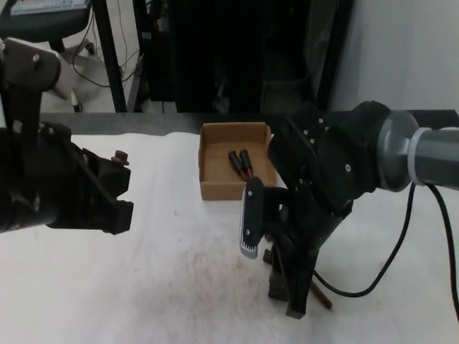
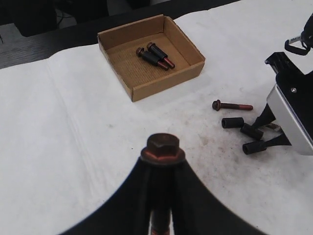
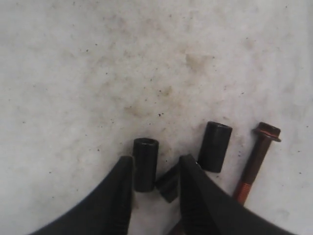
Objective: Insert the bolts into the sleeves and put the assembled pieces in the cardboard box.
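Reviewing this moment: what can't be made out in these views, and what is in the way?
Left wrist view: the held bolt's shank is hidden between the left pincer's fingers.
Right wrist view: a finger of the right pincer covers part of the middle sleeve and the loose bolt's tip.
High view: the right arm hides most of the loose sleeves.

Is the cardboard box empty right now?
No, two assembled pieces lie side by side on the floor of the cardboard box.
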### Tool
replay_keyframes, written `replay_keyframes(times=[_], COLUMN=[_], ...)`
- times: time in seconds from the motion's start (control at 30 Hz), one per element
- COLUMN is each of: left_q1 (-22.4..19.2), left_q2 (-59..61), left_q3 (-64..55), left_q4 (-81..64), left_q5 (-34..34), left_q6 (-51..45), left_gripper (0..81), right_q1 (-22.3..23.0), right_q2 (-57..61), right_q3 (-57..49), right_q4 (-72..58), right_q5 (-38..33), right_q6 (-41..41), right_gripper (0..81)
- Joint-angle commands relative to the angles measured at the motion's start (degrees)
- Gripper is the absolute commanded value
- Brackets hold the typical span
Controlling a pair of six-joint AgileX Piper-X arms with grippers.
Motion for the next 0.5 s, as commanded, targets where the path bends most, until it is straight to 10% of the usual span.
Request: replay_keyframes(times=[0.0,0.47], left_q1=[0.2,0.2], left_q2=[-0.7,-0.7], left_q3=[-0.2,-0.2], left_q4=[-0.9,-0.9], left_q5=[0.4,0.4], left_q6=[-0.3,0.6], left_gripper=[0.3,0.3], right_q1=[0.1,0.1], right_q2=[0.6,6.4], right_q3=[-0.5,-0.5], right_q4=[0.5,-0.2], right_q5=[0.1,0.8], right_q6=[-1.0,-3.0], right_gripper=[30.0,30.0])
